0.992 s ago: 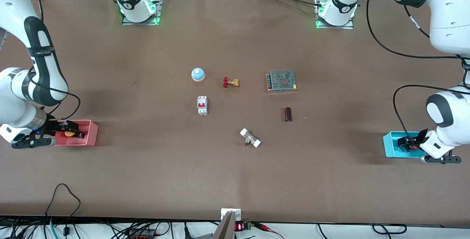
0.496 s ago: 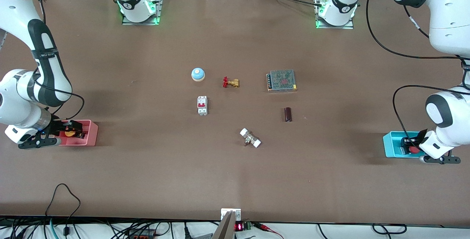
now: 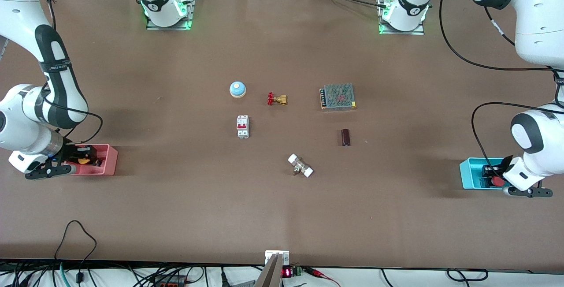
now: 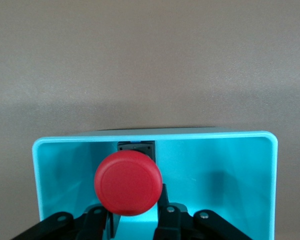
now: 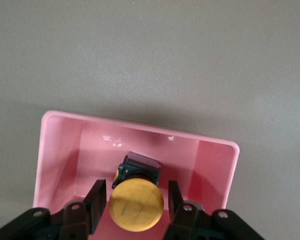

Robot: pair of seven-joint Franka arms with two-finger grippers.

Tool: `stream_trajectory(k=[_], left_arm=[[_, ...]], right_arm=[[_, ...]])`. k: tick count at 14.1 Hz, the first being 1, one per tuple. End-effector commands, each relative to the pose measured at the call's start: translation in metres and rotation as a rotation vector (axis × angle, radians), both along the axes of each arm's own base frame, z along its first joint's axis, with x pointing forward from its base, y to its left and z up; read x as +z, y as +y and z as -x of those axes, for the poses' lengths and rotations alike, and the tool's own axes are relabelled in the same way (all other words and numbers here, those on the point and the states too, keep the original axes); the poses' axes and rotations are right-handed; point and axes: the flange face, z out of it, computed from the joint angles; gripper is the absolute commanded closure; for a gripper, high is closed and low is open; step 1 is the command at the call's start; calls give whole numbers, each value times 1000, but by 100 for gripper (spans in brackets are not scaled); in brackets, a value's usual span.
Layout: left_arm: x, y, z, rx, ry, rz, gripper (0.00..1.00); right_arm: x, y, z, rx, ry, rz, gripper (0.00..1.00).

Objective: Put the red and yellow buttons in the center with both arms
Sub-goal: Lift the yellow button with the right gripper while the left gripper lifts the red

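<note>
The red button (image 3: 498, 181) sits in a cyan bin (image 3: 468, 173) at the left arm's end of the table. My left gripper (image 3: 492, 175) is down in that bin. In the left wrist view its fingers (image 4: 166, 212) sit under the red cap (image 4: 128, 183), partly open around the button's body. The orange-yellow button (image 3: 83, 161) lies in a pink bin (image 3: 109, 163) at the right arm's end. My right gripper (image 3: 82, 160) is low in that bin. In the right wrist view its open fingers (image 5: 96, 205) straddle the yellow cap (image 5: 136, 205) with small gaps.
Around the table's middle lie a blue-and-white bell (image 3: 237, 88), a brass valve with a red handle (image 3: 277, 99), a white breaker (image 3: 243, 126), a mesh-topped power supply (image 3: 338, 97), a dark cylinder (image 3: 346, 137) and a white-ended fitting (image 3: 300, 165).
Both grippers have sunk lower into their bins. The right wrist shifted slightly toward the table's middle. The left gripper's fingers now sit around the red button.
</note>
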Motion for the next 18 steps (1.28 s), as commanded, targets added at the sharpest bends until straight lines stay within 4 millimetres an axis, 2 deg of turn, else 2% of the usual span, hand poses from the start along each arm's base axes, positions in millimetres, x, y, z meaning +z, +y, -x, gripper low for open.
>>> stream_trajectory(k=[1,2,4,5,8,10,11,12,14,16,17,18], left_arm=[[3,5,-6,-27,-13,-10,59],[6,7,-9,-27,-48,-22,57],[3,10,-9,-20,-78,-30,56],[6,11,-11,-17,-86,-30,54],[9,10,-14,-11,-114,-33,52],[8,10,-15,-6,-131,-30,50],[7,10,-15,-6,-129,-29,50],[8,10,-15,-6,-131,-30,53],[7,9,-15,-6,-129,-29,57],[6,9,-15,-10,-127,-30,65],[7,8,-16,-13,-128,-31,69],[8,7,-16,-15,-128,-32,72]], right_arm=[[0,-2,1,24,-5,5,61],[0,-2,1,24,-5,5,67],[7,-2,-1,29,-15,9,71],[21,-1,-4,51,-29,14,71],[99,17,2,95,-1,9,71],[166,61,13,109,18,-18,71],[189,86,20,68,33,-26,71],[203,127,28,-21,60,-31,71],[202,210,41,-126,102,-30,71],[173,279,54,-207,76,-45,71],[149,299,59,-242,38,-57,70],[122,307,63,-250,10,-77,71]])
